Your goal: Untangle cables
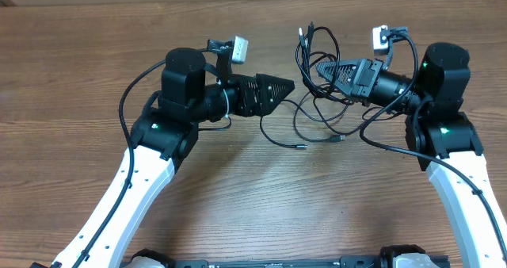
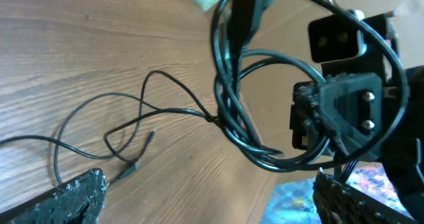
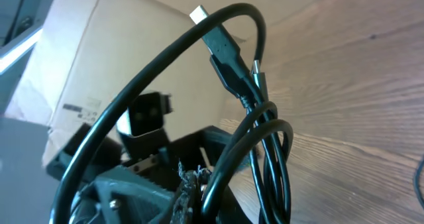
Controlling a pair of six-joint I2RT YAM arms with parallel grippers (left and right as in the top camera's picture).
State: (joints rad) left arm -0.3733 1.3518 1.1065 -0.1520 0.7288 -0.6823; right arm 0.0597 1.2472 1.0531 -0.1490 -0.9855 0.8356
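The cables (image 1: pixel 315 47) are thin black cords bunched in loops between my two grippers. My right gripper (image 1: pixel 320 67) is shut on the bundle and holds it off the table. In the right wrist view the loops (image 3: pixel 265 138) rise past the shut gripper (image 3: pixel 193 192), with a black plug (image 3: pixel 224 46) on top. Thinner cord ends (image 1: pixel 301 137) trail on the wood, seen also in the left wrist view (image 2: pixel 132 118). My left gripper (image 1: pixel 290 86) stands open just left of the bundle, holding nothing; its fingers (image 2: pixel 78 196) flank trailing cord ends below the loops (image 2: pixel 235 111).
A wooden table (image 1: pixel 87 54) carries everything. Two small plug ends (image 1: pixel 339 141) lie on it in front of the grippers. A cardboard box (image 3: pixel 99 52) shows behind the bundle in the right wrist view. Both arms' own thick wires arch over their wrists.
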